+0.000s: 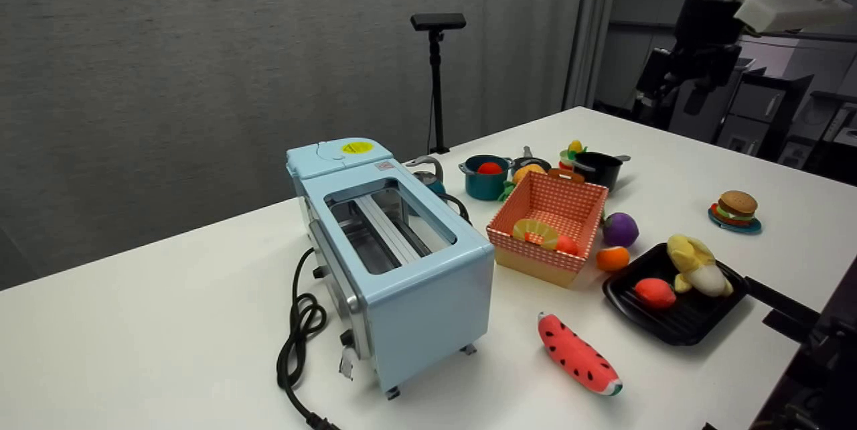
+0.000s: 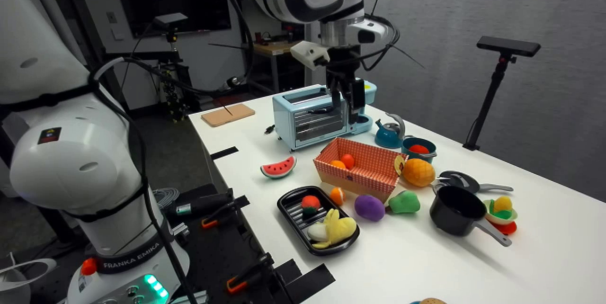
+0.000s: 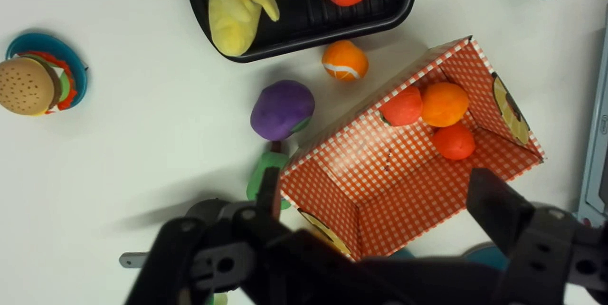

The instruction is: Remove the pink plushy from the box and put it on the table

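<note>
The box (image 3: 380, 153) is a red-and-white checked open carton with tan lower sides, standing on the white table (image 3: 156, 119). Inside it, against the wall facing the black tray, lies the pink plushy (image 3: 401, 105), a small pinkish-red lump with a dark green leaf. An orange toy fruit (image 3: 445, 104) and a red round toy (image 3: 453, 141) touch or sit close beside it. My gripper (image 3: 377, 176) stands open with nothing between its fingers. In both exterior views the gripper (image 2: 344, 109) hangs well above the table, apart from everything on it.
Around the box are a purple toy (image 3: 282, 110), a small orange (image 3: 345, 60), a green pear (image 2: 405, 201) and a black tray (image 2: 296, 228) with banana and strawberry. The blue toaster (image 1: 428, 309), watermelon slice (image 1: 577, 354), pots (image 2: 454, 211) and burger (image 1: 736, 205) stand farther out.
</note>
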{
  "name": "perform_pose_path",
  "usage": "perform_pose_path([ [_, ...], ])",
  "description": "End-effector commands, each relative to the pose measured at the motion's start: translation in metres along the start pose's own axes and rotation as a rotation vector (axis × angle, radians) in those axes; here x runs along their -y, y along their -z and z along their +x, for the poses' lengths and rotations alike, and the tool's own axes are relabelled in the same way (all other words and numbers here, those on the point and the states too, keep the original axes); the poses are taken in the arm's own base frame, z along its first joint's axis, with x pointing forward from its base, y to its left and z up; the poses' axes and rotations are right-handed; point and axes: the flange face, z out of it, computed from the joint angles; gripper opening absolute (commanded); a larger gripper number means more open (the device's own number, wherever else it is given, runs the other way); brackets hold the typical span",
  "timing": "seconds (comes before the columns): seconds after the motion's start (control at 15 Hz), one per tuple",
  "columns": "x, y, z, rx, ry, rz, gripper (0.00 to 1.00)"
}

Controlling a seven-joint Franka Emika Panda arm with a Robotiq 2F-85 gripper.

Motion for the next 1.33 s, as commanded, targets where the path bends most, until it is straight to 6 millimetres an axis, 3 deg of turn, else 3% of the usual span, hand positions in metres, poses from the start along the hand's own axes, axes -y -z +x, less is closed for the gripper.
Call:
perform_pose_path([
  [0.0,-0.004,-0.017,0.03,0.027,-0.068,-0.004,1.0],
  [0.53,-0.002,-0.048,0.104,0.004,-0.2,0.007,1.0],
  [0.67,-0.011,-0.054,0.115,0.0,-0.221,0.001,1.0],
  [0.87,-0.018,-0.061,0.11,0.007,-0.227,-0.016,1.0],
  [1.27,-0.026,-0.069,0.074,0.016,-0.23,-0.016,1.0],
])
